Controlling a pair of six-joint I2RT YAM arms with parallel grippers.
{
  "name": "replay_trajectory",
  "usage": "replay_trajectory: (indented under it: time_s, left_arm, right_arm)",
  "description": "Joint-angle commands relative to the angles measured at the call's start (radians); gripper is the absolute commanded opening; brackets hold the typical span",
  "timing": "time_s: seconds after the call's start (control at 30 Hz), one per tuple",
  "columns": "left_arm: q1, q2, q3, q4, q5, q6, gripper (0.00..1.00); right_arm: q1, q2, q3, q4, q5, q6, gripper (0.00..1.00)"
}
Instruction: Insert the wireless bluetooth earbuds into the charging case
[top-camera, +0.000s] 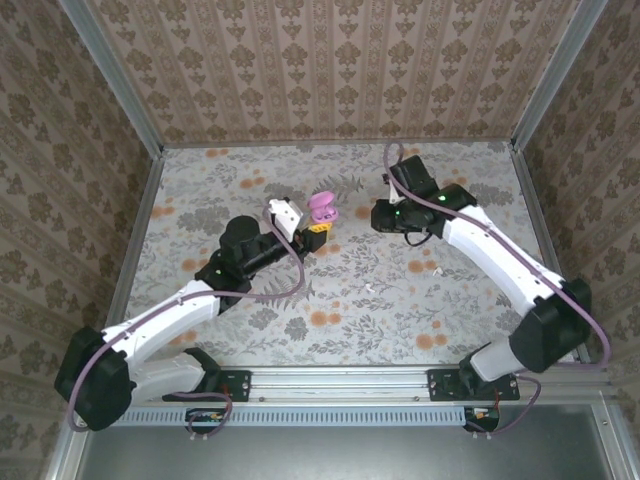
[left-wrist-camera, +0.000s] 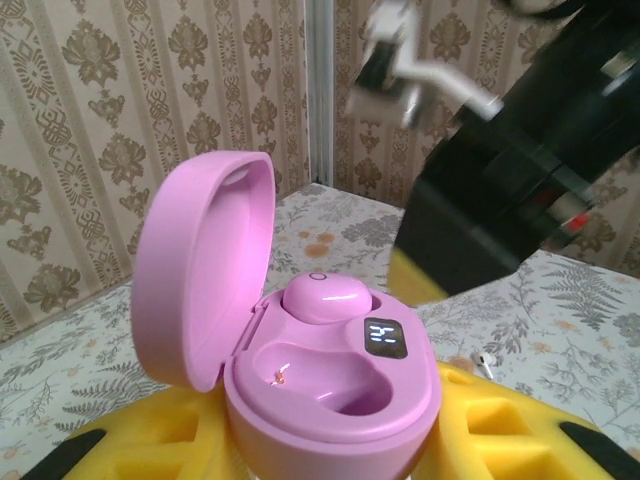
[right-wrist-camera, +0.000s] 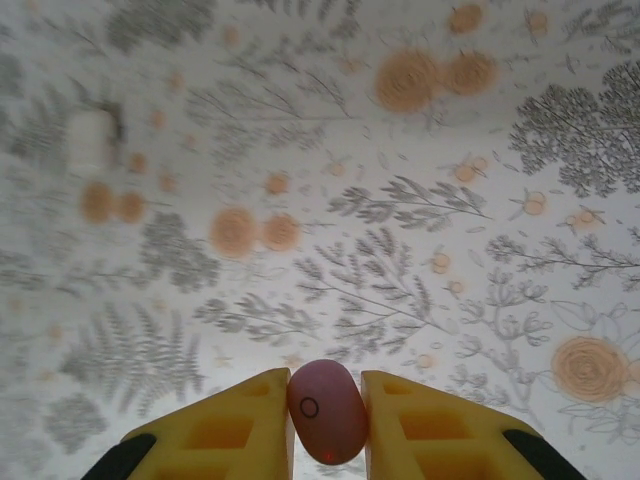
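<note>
1. Floral-printed tabletop (top-camera: 350, 300) fills the middle of the top view, walled by brown damask wallpaper (top-camera: 330, 60).
2. Left of centre, the left gripper (top-camera: 320, 224) has its yellow fingers (left-wrist-camera: 130, 445) clamped on the base of a glossy pink oval plastic charging case (left-wrist-camera: 340, 405), its lid (left-wrist-camera: 200, 270) raised.
3. One small pink rounded plastic earbud (left-wrist-camera: 328, 297) sits in the case's farther socket. The nearer socket (left-wrist-camera: 330, 378) is bare, beside a lit display (left-wrist-camera: 385, 337).
4. Right of centre, the right gripper (top-camera: 388, 216) pinches a second pink earbud (right-wrist-camera: 326, 412) between its yellow fingers (right-wrist-camera: 240, 425), above the tabletop and apart from the case.
</note>
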Motion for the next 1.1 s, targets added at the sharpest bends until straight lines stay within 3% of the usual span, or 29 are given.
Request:
replay_trajectory:
  time_s: [0.0, 0.27, 0.53, 1.07]
  left_arm:
    - [0.004, 0.026, -0.013, 0.12, -0.025, 0.037, 0.38]
    - [0.0, 0.088, -0.002, 0.178, -0.016, 0.055, 0.38]
    - [-0.003, 0.118, 0.009, 0.202, -0.013, 0.045, 0.38]
    - [-0.006, 0.152, 0.024, 0.239, -0.017, 0.037, 0.38]
  right_arm:
    - [0.007, -0.088, 0.014, 0.018, -0.07, 0.075, 0.24]
    - [0.048, -0.185, 0.028, 0.101, -0.146, 0.169, 0.24]
    - [0.101, -0.158, 0.038, 0.218, -0.207, 0.257, 0.24]
    - [0.206, -0.04, 0.115, 0.23, -0.084, 0.294, 0.24]
